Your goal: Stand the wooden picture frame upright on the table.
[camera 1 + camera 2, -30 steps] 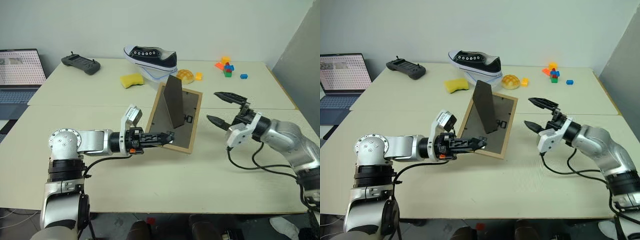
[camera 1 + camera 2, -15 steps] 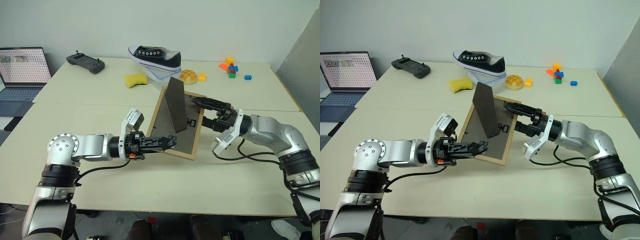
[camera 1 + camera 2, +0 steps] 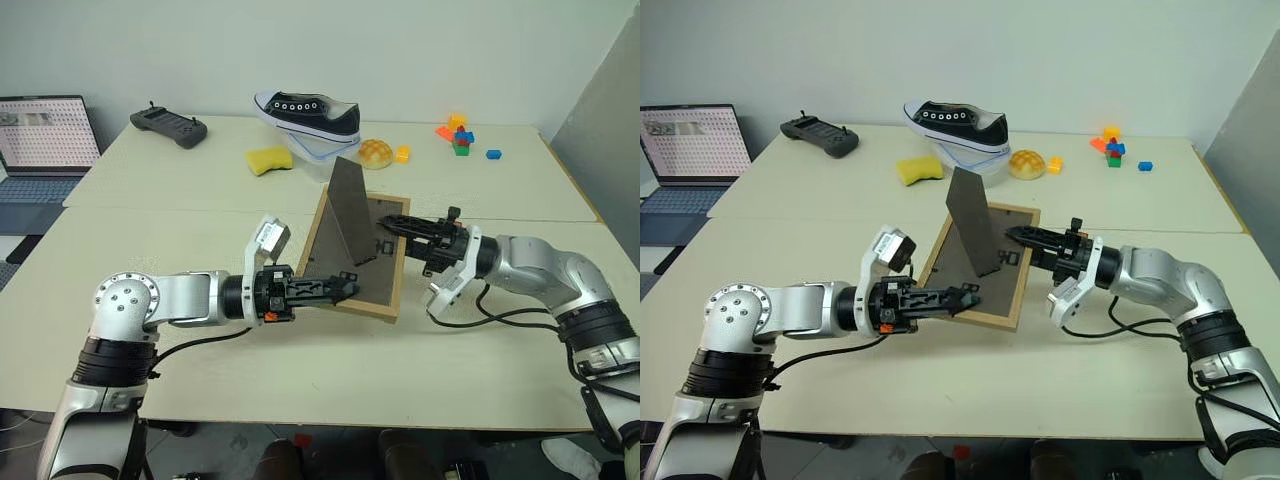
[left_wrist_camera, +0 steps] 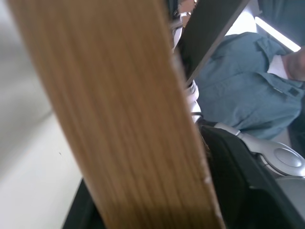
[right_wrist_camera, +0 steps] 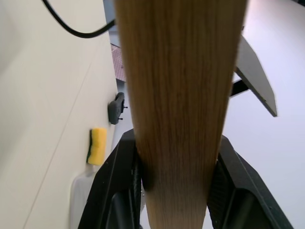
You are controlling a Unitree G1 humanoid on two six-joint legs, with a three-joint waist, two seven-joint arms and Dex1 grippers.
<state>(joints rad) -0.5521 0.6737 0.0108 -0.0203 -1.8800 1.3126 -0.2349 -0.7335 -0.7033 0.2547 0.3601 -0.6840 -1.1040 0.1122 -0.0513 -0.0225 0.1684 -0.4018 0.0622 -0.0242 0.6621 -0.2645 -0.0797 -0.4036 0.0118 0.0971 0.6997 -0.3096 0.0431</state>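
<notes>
Near the middle of the table [image 3: 200, 360], just on my side of the seam, I see the wooden picture frame [image 3: 352, 256] held up off the table, back side up and roughly level, with the dark fold-out stand [image 3: 350, 205] sticking up from the back. My left gripper [image 3: 340, 286] reaches in level from the left at the frame's near edge; in the left wrist view the light wood rail [image 4: 128, 124] runs right across the lens, and I cannot tell how wide those jaws stand or whether they grip. My right gripper [image 3: 392, 229] comes in level from the right, and the right wrist view shows its black fingers [image 5: 119, 181] pressed on either side of the wooden rail, so it is clamped on the frame's right side. Farther back, a clear plastic container [image 3: 318, 158] carries a black-and-white sneaker [image 3: 308, 112] resting across its top; I cannot make out anything inside it. Beside it lie a yellow sponge [image 3: 264, 159] and a yellow bun-shaped toy [image 3: 374, 152].
</notes>
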